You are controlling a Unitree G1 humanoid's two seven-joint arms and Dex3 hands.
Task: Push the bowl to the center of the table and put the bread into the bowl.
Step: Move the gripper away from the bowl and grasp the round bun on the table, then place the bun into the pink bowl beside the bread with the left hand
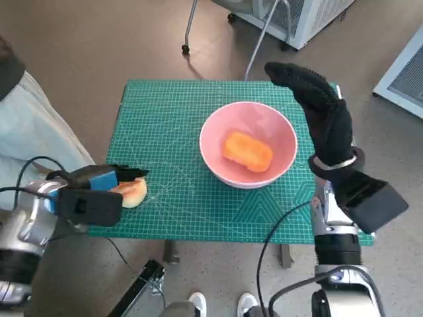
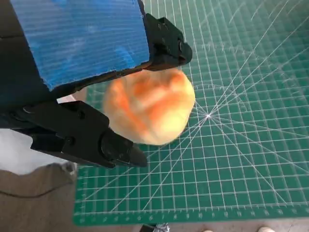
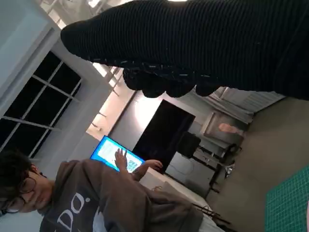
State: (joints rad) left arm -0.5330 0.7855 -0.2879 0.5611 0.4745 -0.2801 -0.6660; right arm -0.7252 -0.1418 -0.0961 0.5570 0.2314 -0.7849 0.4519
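A pink bowl [image 1: 213,165] stands on the green cutting mat [image 1: 165,112], a little right of the table's middle, with an orange piece of bread [image 1: 247,151] lying inside it. A second, paler bread [image 1: 135,191] [image 2: 149,108] sits at the mat's near left edge. My left hand [image 1: 92,195] [image 2: 82,72] is close to it, its two black jaws open and not holding it. My right hand [image 1: 320,109] [image 3: 203,43] hovers above the bowl's right rim, stretched out and holding nothing.
A person's pale-clothed leg [image 1: 33,132] is close to the table's left side. Chair legs on casters [image 1: 186,47] and a white cabinet [image 1: 310,20] stand behind the table. Shoes [image 1: 198,302] show by the near edge. A person in a brown hoodie [image 3: 111,198] appears in the right wrist view.
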